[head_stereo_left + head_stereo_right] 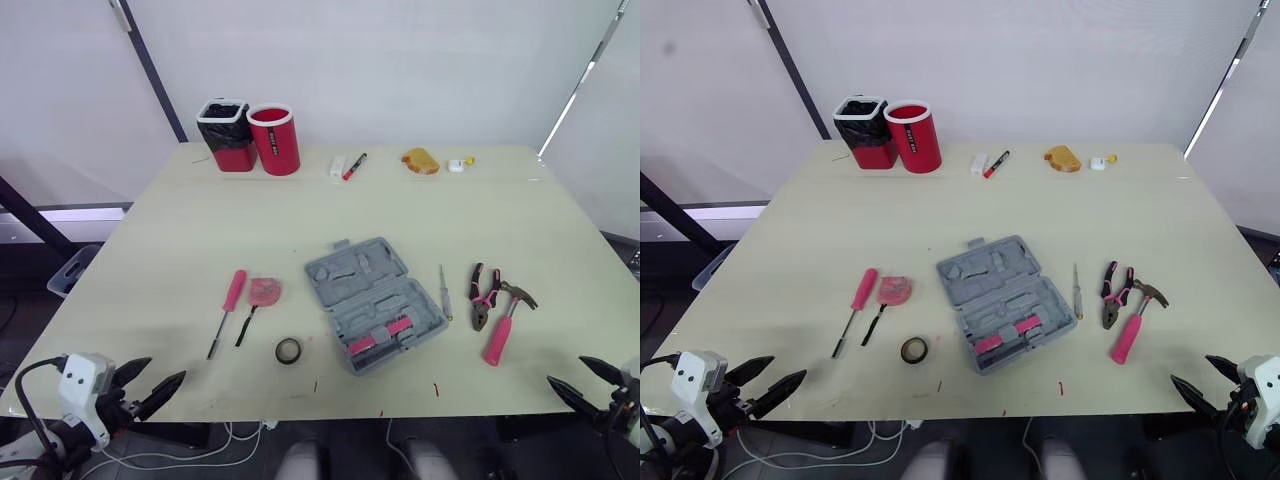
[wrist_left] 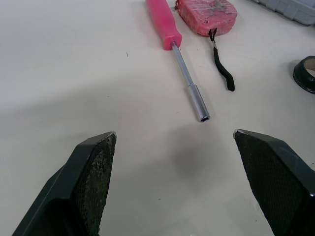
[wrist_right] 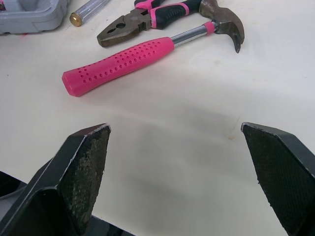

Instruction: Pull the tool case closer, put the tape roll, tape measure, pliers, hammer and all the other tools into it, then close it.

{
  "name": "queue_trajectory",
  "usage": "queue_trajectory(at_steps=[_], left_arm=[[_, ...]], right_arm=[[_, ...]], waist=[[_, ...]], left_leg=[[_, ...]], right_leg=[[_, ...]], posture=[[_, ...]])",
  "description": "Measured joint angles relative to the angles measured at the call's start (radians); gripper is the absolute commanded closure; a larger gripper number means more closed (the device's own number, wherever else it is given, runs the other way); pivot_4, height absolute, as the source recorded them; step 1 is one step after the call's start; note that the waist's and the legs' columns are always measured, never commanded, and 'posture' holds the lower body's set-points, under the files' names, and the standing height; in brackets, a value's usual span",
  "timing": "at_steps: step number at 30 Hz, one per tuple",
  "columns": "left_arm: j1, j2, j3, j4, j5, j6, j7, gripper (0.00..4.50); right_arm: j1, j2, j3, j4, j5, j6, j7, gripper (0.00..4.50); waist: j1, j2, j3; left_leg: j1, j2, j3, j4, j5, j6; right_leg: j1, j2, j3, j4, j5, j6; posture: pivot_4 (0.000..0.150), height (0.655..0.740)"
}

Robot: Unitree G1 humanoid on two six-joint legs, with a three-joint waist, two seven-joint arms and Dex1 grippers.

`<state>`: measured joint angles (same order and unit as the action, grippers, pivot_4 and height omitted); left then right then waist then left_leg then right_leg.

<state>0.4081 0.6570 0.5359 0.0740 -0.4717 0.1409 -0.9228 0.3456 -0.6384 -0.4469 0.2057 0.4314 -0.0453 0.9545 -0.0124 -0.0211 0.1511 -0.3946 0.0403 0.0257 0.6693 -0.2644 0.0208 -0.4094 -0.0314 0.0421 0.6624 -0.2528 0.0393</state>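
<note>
Beige table top [image 1: 200,230], wide, carrying everything. Near its middle, a grey plastic tool case [image 1: 375,303], lying open and turned at an angle, with some pink pieces seated in the nearer half; not possible to say what these are. Apparently not yet pulled closer, so judged as the very start of the task: pulling, filling and closing all left to do.

Right of the case, a hammer [image 1: 503,325] with pink handle, flat on the table, its head just beside the pliers [image 1: 483,295]; touching or not, hard to tell. Left of the case, a pink driver [image 1: 228,308] with a metal shaft, and just beside it a pink tape measure [image 1: 264,292] with a black strap. Nearer to the front edge, between the tape measure and the case, a black tape roll [image 1: 289,350]. Between the case and the pliers, a thin screwdriver [image 1: 443,290]. All six outside the case.

Last, low at the front edge, the two grippers. Left gripper [image 1: 165,370]: fingers spread wide, holding nothing, pointing toward the tip of the driver's shaft, which lies near, with the tape measure beyond. Right gripper [image 1: 567,370]: also spread wide and empty, facing the hammer's handle, near but not touching. Case well apart from both, between them and further in on the table.
</note>
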Motion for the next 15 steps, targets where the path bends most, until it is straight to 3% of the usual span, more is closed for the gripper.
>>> queue_trajectory(at_steps=[15], left_arm=[[0.0, -0.015, -0.027, 0.001, -0.004, -0.009, -0.035, 0.39]], right_arm=[[-0.017, -0.001, 0.003, -0.022, 0.001, 0.013, 0.006, 0.0]], waist=[[0.0, 0.0, 0.0]], left_leg=[[0.0, 0.0, 0.0, 0.0, 0.0, 0.0]], right_leg=[[0.0, 0.0, 0.0, 0.0, 0.0, 0.0]], posture=[[0.15, 0.74]])
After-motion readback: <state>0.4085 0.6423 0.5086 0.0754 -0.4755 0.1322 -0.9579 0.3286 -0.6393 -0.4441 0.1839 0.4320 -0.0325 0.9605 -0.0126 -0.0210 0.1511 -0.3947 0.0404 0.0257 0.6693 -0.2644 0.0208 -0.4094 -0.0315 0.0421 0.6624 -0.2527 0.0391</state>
